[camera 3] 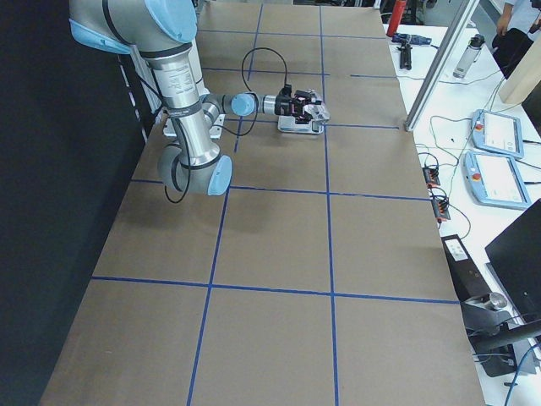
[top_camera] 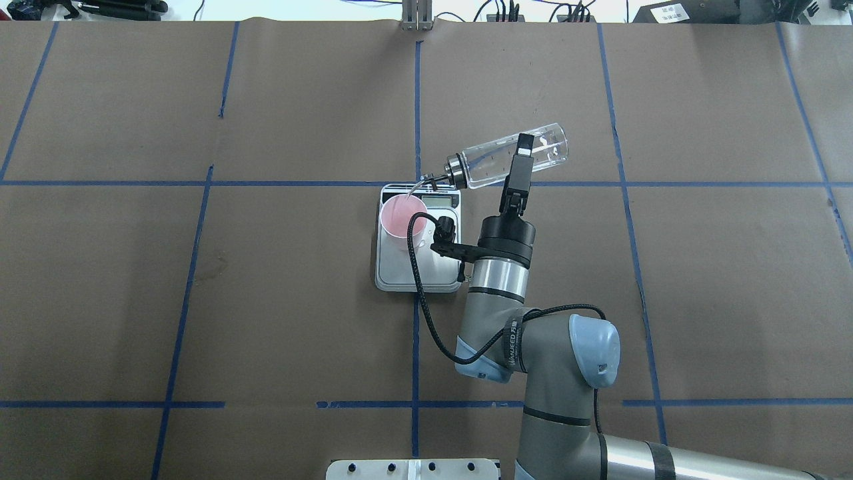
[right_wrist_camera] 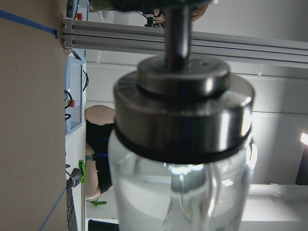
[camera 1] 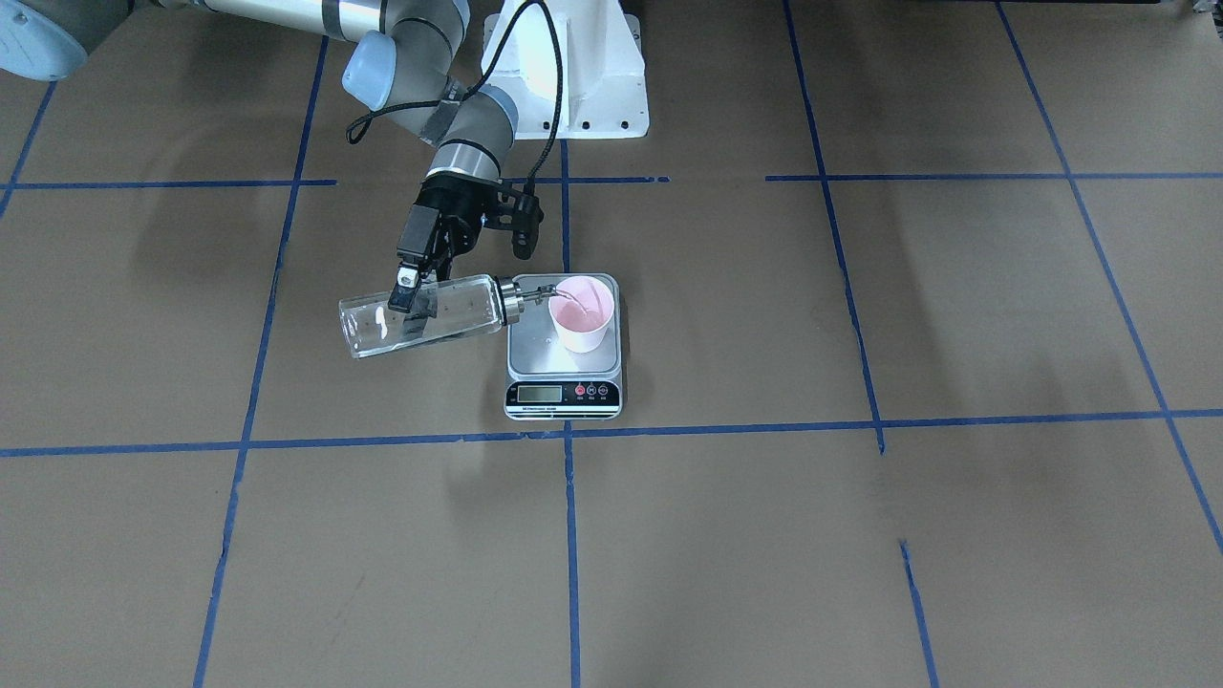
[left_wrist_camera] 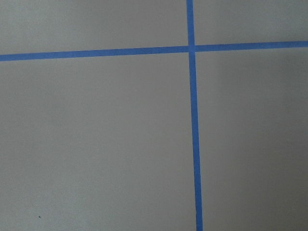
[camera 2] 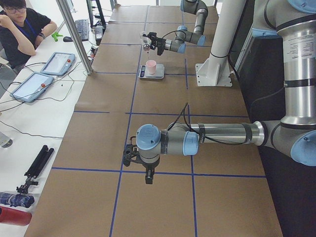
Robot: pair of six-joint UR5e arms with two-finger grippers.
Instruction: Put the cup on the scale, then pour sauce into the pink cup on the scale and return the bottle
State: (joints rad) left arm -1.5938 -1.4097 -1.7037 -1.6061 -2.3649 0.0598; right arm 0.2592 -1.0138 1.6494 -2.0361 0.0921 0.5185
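Between the fingers of my right gripper (camera 1: 411, 301) lies the bottle (camera 1: 459, 306), pinched across its clear glass body and tipped almost level, with the clear sauce (camera 1: 449, 325) inside it. Out from the jaws toward the bottle's neck end, the silver pourer cap (camera 1: 513, 298) with its black ring carries a thin spout that reaches the rim of the cup (camera 1: 583, 315). I cannot tell whether liquid is running. The cup, white paper outside and pink inside, stands upright on the steel platform of the scale (camera 1: 535, 349). The front-facing view shows the scale's black strip in full, with its small display and red button. From overhead, my wrist bracket and a looping black cable (top_camera: 420, 293) cross over the scale (top_camera: 400, 273) and cover part of the platform beside the cup (top_camera: 402, 223). That view does show one finger of the right gripper (top_camera: 523, 157) crossing over the glass body of the bottle (top_camera: 490, 160). My right wrist camera sees only the blurred round cap and glass up close, neither cup nor scale. Well apart from all this, my left gripper (camera 2: 147, 175) hangs over bare brown paper (camera 1: 860, 526). It appears only in the side view, so I cannot tell whether those jaws are spread or pressed together, and its own camera gives just matte paper crossed by blue tape (left_wrist_camera: 193, 144). Farther out stand my white pedestal (camera 1: 573, 76) and, past the table's edge, a seated operator (camera 2: 19, 29) by two tablets (camera 2: 57, 63).
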